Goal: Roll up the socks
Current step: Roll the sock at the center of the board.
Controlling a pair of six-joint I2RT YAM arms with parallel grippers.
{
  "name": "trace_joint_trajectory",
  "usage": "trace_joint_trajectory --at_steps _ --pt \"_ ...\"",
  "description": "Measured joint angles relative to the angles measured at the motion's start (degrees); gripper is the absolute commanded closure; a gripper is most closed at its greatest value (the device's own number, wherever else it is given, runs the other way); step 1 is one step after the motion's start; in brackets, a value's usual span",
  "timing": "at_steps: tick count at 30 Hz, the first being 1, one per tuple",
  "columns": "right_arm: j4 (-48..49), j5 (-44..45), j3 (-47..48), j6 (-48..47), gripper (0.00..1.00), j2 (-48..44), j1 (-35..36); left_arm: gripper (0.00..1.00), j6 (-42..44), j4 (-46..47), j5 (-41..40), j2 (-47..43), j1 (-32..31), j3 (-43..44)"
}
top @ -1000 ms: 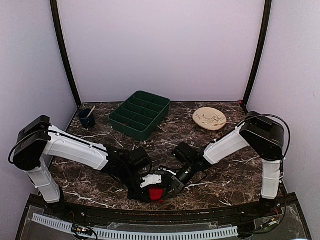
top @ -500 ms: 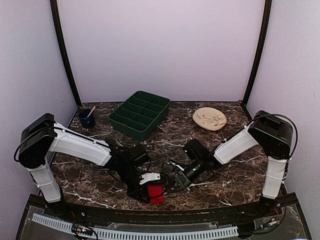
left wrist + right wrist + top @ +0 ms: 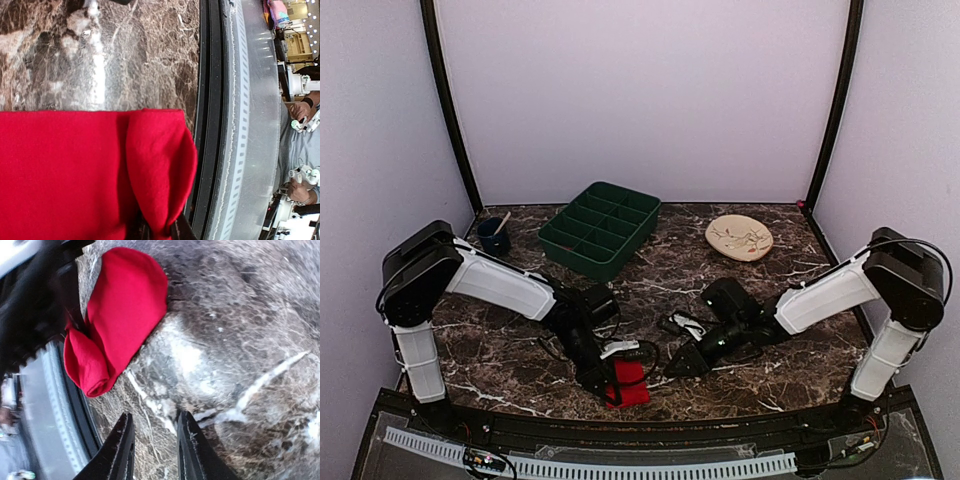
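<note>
Top external view: the socks (image 3: 632,385) lie as a folded red bundle at the lower middle of the frame, on the dark marble bench (image 3: 790,340) close to its near edge. The left pincer (image 3: 609,387) pinches the bundle's left end, and the left wrist view shows red fabric gathered between its fingers at the bottom edge. A second ago the right pincer (image 3: 683,362) was down at the bundle too, hard against the left one. Now it has drawn back toward the right of the frame, apart from the socks, its fingers slightly spread with only bare marble between them. More of the red shows than before. Farther up the frame sit a green compartment tray (image 3: 601,228), a tan plate (image 3: 739,238) and a dark blue cup (image 3: 494,238).
</note>
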Motion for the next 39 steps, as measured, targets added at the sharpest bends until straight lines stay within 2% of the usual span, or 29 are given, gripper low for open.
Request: trace_joint_trajectory --at_steps 7,15,24,39 --pt "-1.5 10.7 -0.6 -5.5 0.71 -5.3 7.5 0.88 0.0 -1.6 4.4 2.6 1.5 1.2" --pt "-2.9 17.4 -0.9 -11.3 0.71 -8.3 13.5 0.88 0.2 -1.8 8.3 4.4 2.8 1.3" --pt "-6.1 19.8 4.1 -16.7 0.70 -3.2 17.9 0.88 0.7 -2.5 10.9 5.8 3.3 1.5" --pt "-8.3 21.2 8.5 -21.3 0.67 0.3 18.9 0.88 1.1 -3.0 12.3 6.6 3.5 1.5"
